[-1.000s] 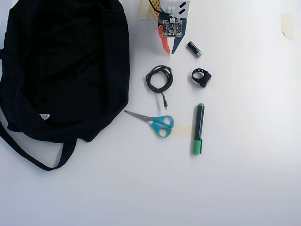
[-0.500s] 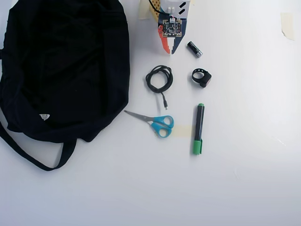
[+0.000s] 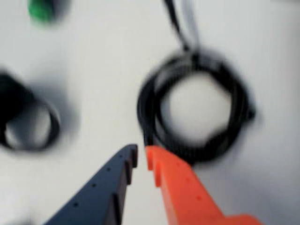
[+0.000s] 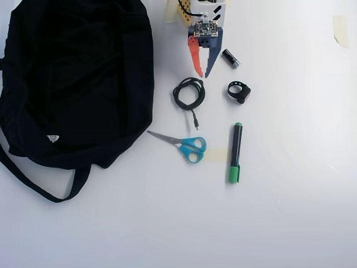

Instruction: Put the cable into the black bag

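Observation:
The cable [image 4: 175, 96] lies in a small black coil on the white table, its loose plug end pointing toward the scissors; in the wrist view the cable [image 3: 238, 101] is a blurred ring just beyond my fingertips. My gripper [image 4: 204, 75] hangs just above the coil's top edge in the overhead view. Its orange and dark blue fingers are nearly together, with only a thin slit between them, and hold nothing [image 3: 141, 151]. The black bag [image 4: 78, 78] fills the left side, its strap trailing toward the bottom left.
A black ring-shaped strap [image 4: 240, 92] lies right of the cable and shows blurred in the wrist view [image 3: 14, 101]. A green marker [image 4: 236, 151], blue scissors [image 4: 192, 148] and a small black cylinder [image 4: 230, 58] lie nearby. Tape [image 4: 339, 28] sticks at the top right.
My gripper has stretched down from the top edge toward the cable, so its tips now sit just above the coil. Nothing on the table has moved.

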`<state>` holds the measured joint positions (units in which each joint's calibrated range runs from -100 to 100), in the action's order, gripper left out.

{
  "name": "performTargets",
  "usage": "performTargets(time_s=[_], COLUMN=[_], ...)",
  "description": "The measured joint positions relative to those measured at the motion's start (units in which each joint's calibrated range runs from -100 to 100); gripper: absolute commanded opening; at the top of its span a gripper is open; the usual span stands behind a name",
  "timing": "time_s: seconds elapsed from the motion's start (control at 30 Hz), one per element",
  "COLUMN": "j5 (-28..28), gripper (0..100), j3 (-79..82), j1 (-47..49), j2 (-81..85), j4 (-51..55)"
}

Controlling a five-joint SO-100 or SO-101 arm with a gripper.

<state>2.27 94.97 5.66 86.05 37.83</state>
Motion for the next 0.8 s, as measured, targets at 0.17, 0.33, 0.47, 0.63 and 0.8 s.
performTargets(time_s=[0.17,0.33,0.47,0.63,0.8], j5=[0.0,0.0,0.0,0.0,0.0], gripper=[2,2,2,2,2], j3=[-3.5,-8.6,-15.3,-29.2,-44.9], j1=[1.5,1.6,1.6,1.5,-0.1], j2=[-11.9,-25.2,-36.9,-50.6,-63.0], j4=[-20.4,-43.9,-57.3,-61.6,-61.6])
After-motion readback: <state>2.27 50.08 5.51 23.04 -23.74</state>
